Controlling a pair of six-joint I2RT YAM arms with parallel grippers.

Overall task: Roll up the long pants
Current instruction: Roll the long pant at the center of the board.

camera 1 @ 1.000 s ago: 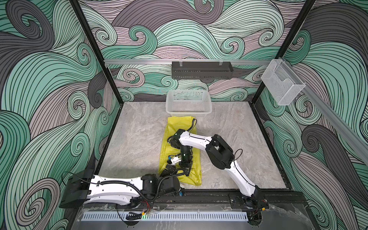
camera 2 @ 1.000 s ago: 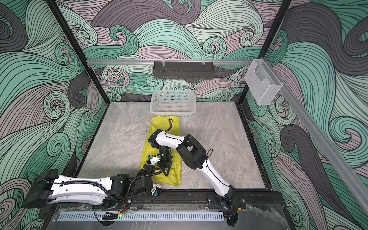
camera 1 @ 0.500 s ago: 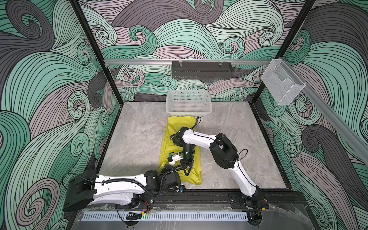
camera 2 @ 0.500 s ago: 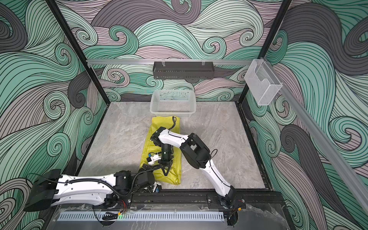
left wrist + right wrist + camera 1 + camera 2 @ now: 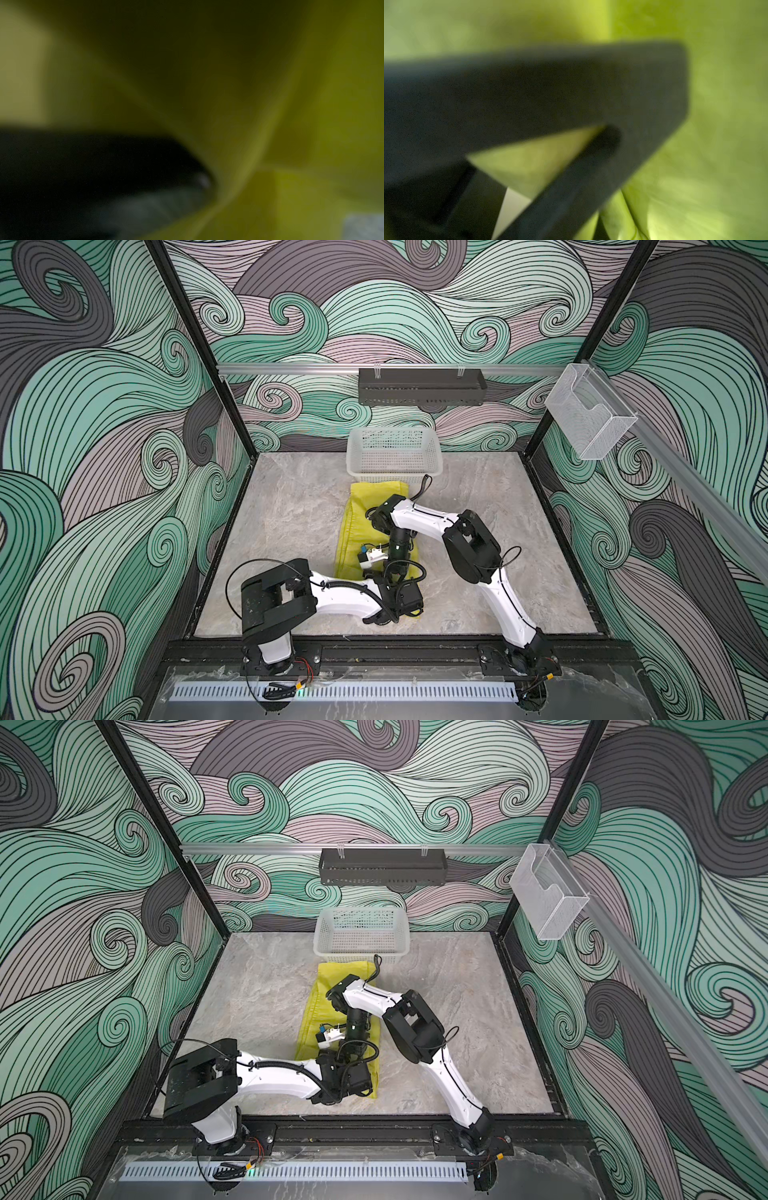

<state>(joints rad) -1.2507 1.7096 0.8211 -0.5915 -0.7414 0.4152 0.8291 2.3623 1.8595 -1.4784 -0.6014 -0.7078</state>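
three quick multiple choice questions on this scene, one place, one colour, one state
1. The basket stands: A at the far end of the pants; B by the arm bases; C on the wall rail.
2. The pants are: A red; B yellow-green; C blue.
3. The right pincer is: A wide open; B missing; C shut.
Answers: A, it sits just beyond their far end in both top views; B, the cloth is bright yellow-green; C, its fingers meet at the tips in the right wrist view.
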